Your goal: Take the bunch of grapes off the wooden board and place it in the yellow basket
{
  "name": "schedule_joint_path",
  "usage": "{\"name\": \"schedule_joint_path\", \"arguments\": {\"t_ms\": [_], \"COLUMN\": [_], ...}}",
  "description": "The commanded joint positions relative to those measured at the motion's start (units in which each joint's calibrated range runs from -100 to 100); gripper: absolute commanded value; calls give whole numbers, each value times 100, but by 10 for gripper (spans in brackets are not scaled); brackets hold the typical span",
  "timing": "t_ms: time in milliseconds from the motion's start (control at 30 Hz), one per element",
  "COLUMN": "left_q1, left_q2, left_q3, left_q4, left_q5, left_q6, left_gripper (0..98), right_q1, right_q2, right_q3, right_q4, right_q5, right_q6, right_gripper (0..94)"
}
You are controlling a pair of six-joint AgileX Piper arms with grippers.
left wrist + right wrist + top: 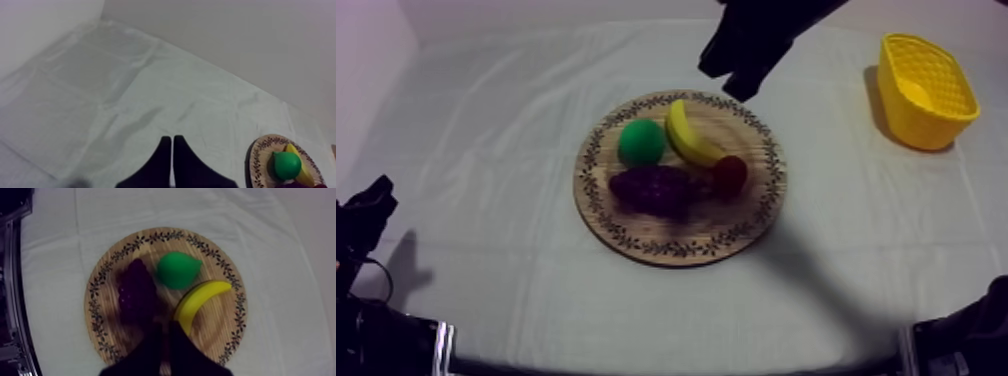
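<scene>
The purple bunch of grapes point(656, 188) lies on the round wooden board point(681, 245), on its near side, with a green pear point(640, 142), a banana point(689, 135) and a small red fruit point(729, 175) around it. My right gripper point(741, 88) hangs above the board's far rim, shut on nothing. From its wrist camera the shut right gripper point(164, 328) points down over the board point(102, 283), between the grapes point(136, 290) and the banana point(197, 303), beside the pear point(179, 269). The yellow basket point(926, 90) stands at the far right. My left gripper point(366, 215) rests low at the left; its fingers point(172, 145) lie together.
Grey-white cloth covers the table, with open room left of the board and between board and basket. The left wrist view catches the board's edge point(260, 150) with the pear point(286, 165) at the lower right. A dark frame point(10, 288) runs along the table's side.
</scene>
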Motion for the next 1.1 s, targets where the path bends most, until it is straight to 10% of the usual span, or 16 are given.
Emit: {"name": "schedule_joint_path", "arguments": {"t_ms": [0,267,667,1067], "left_q1": [-3,-3,-3,-3], "left_q2": [5,5,5,5], "left_q3": [0,0,0,0], "left_q4": [1,1,1,1], "left_q5": [-1,-1,-1,-1], "left_q6": [1,1,1,1], "left_gripper": [1,1,1,1], "right_q1": [-12,-142,-293,-459], "right_q2": [355,1102,1564,2151], "right_q3": [-63,-372,-484,-725], "right_q4": [-54,-115,-114,-7], "right_q5": [7,-11,12,-94], "right_q6": [53,68,-144,-301], "right_gripper": [86,192,769,845]}}
